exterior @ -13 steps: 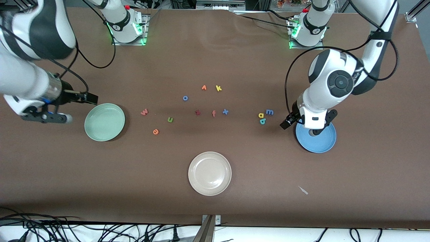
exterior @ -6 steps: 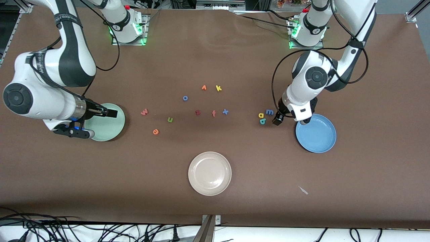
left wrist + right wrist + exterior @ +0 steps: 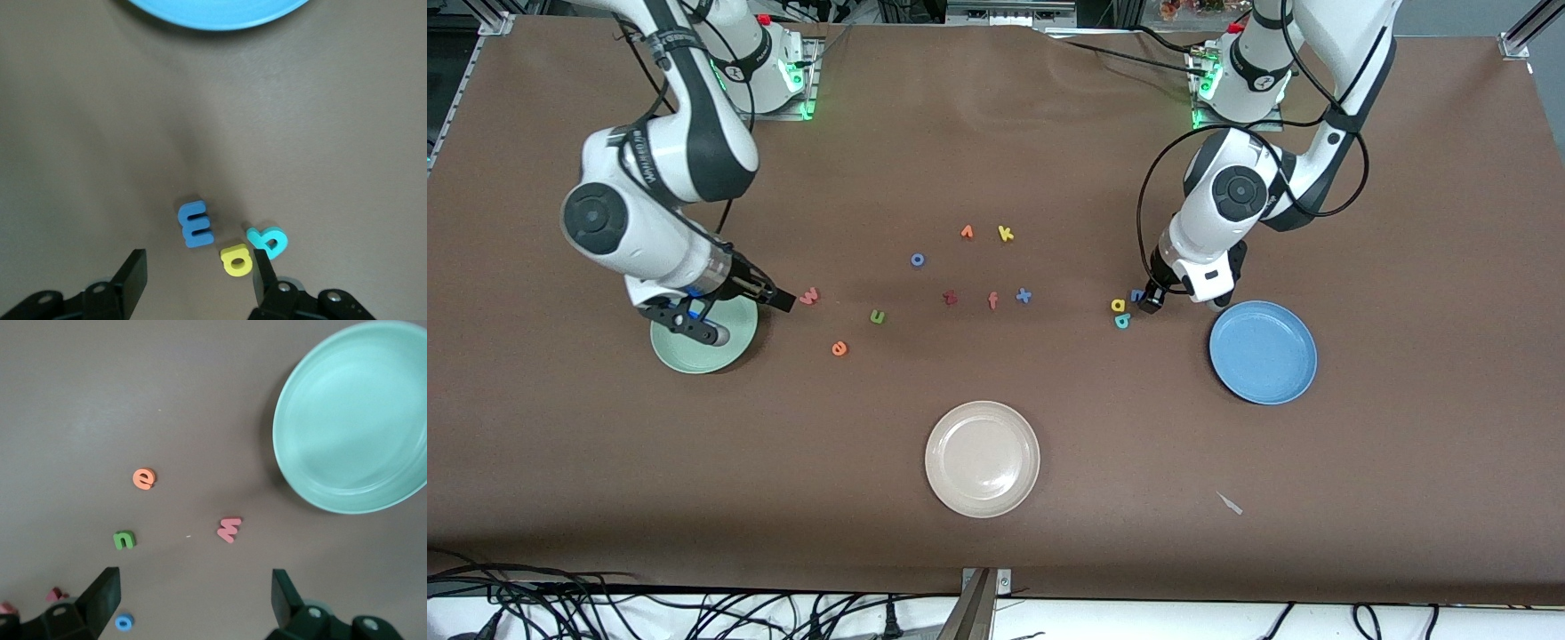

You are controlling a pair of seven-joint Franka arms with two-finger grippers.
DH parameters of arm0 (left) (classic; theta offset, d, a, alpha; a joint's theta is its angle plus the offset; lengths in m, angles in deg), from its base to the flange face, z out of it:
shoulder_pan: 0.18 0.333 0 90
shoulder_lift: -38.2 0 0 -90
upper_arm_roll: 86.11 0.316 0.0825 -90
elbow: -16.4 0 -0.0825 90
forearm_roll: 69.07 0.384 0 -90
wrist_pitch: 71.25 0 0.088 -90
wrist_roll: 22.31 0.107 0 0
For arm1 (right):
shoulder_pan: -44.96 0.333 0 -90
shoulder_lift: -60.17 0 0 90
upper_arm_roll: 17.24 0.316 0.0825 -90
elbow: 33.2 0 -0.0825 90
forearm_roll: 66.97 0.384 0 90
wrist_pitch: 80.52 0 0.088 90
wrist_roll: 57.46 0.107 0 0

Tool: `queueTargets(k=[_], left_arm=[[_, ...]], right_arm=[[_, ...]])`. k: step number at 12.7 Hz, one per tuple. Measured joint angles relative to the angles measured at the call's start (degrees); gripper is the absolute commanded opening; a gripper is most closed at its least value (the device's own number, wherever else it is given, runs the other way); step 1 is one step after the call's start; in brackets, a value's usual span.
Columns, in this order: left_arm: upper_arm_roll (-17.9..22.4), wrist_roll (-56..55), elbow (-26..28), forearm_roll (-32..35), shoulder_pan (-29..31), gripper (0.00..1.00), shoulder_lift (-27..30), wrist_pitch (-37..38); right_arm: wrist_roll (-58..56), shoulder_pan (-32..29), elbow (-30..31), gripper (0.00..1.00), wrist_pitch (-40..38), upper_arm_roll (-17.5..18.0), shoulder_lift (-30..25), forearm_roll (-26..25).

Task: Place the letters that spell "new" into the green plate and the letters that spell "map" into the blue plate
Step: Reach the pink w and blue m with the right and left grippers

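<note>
Left gripper [image 3: 197, 277] hangs half-open over the tiny blue foam m [image 3: 195, 225], but the yellow foam a [image 3: 237, 260] sits so close it might get pinched too, while the right gripper [image 3: 193, 590] gapes wide near the pink foam w [image 3: 229, 529].

green plate [image 3: 694, 356]: round, pale mint, shallow with raised rim; flat on tabletop toward right arm's end; empty, partly hidden in front view.
w [image 3: 809, 296]: pink-salmon foam, flat on tabletop, just beside green plate, toward table's middle.
n [image 3: 878, 316]: green foam, flat, near w, slightly nearer front camera.
e [image 3: 839, 348]: orange foam, flat, nearest front camera of these three.
blue plate [image 3: 1263, 352]: round, medium blue, raised rim; flat toward left arm's end; empty.
m [image 3: 195, 224]: blue foam, flat, near blue plate.
a [image 3: 237, 259]: yellow foam, just beside m.
p [image 3: 268, 241]: teal foam, touching or almost touching a.
</note>
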State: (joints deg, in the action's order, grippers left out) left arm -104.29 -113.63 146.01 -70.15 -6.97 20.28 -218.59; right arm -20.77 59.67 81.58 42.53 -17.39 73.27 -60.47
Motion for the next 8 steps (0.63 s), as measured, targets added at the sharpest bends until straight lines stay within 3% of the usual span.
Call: queueTargets(k=[4,8], left_arm=[[0.1,-3.2,0.5,3.5,0.0,0.73,-3.2,-3.3],[0.3,-5.5,0.5,5.7,0.0,0.71,-5.8,-4.6]], right_arm=[[4.1,0.0,12.9,1.00,16.2,1.4,-1.5,0.0],[11.0,0.6,17.6,1.00,23.1,2.1,-0.8,0.0]])
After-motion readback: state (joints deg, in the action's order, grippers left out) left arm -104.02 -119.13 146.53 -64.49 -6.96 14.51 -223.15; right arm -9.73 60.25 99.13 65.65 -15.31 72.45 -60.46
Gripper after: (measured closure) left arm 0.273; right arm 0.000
